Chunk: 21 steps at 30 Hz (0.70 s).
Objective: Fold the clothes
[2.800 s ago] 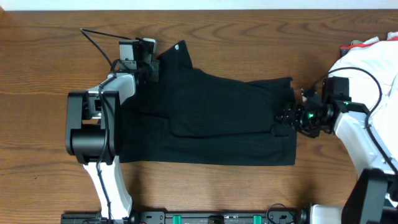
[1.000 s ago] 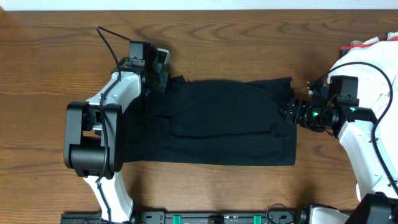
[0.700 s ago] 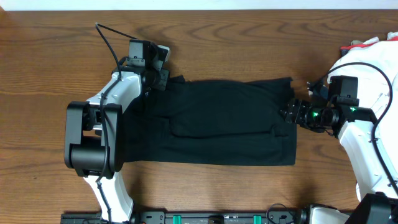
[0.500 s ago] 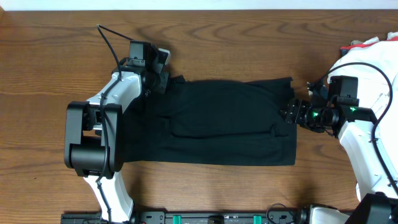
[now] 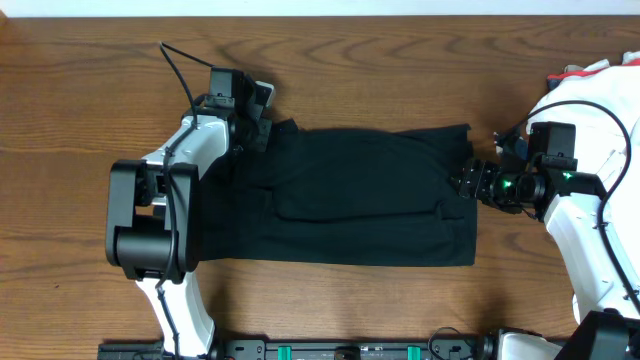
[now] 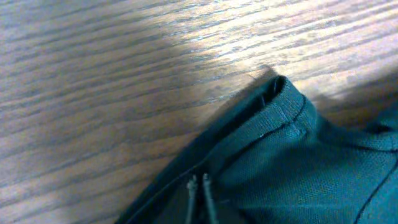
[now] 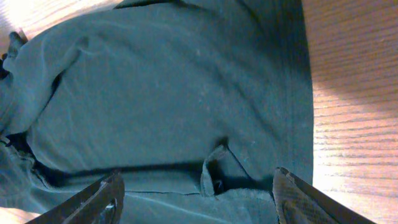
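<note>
The black shirt (image 5: 350, 195) lies flat as a wide rectangle in the middle of the table. My left gripper (image 5: 264, 128) is at its far left corner. In the left wrist view its thin fingertips (image 6: 191, 185) are pressed close together on the dark fabric (image 6: 292, 168), just behind a ribbed corner (image 6: 280, 93). My right gripper (image 5: 466, 185) is at the shirt's right edge. In the right wrist view it (image 7: 202, 190) is wide open over the fabric (image 7: 168, 87), with a small raised fold (image 7: 217, 165) between its fingers.
A heap of white garments (image 5: 600, 95) with a red bit (image 5: 575, 70) lies at the far right, partly under my right arm. Bare wooden table (image 5: 400, 60) surrounds the shirt. The left arm's base (image 5: 145, 225) stands at the table's near edge.
Since 2.8 s ago my left gripper moved right, and the flap that stuck out at the far left now lies folded in. My right gripper shifted slightly right. In the last second nothing moved.
</note>
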Each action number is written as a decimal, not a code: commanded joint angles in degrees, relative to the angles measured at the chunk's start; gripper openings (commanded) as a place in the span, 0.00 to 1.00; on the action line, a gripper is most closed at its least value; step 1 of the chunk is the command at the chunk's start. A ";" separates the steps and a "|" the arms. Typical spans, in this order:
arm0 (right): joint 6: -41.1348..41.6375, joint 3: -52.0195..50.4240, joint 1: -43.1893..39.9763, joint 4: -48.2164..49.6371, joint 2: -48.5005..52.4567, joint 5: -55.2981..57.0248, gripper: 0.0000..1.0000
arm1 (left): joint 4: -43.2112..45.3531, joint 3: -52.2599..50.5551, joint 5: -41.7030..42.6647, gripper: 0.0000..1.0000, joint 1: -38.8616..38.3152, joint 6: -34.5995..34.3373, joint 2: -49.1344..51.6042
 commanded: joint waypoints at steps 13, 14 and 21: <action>-1.01 0.70 -0.11 -0.02 -0.70 -0.02 0.75 | -1.99 6.36 0.59 0.06 0.17 -1.57 -13.70; -1.01 0.70 -0.11 0.00 -0.70 -0.02 0.74 | -2.32 6.34 0.59 0.06 0.17 -1.57 -14.58; -1.03 0.70 -0.11 0.04 -0.70 -0.02 0.75 | -7.89 6.21 0.57 0.09 -0.31 -0.44 -14.91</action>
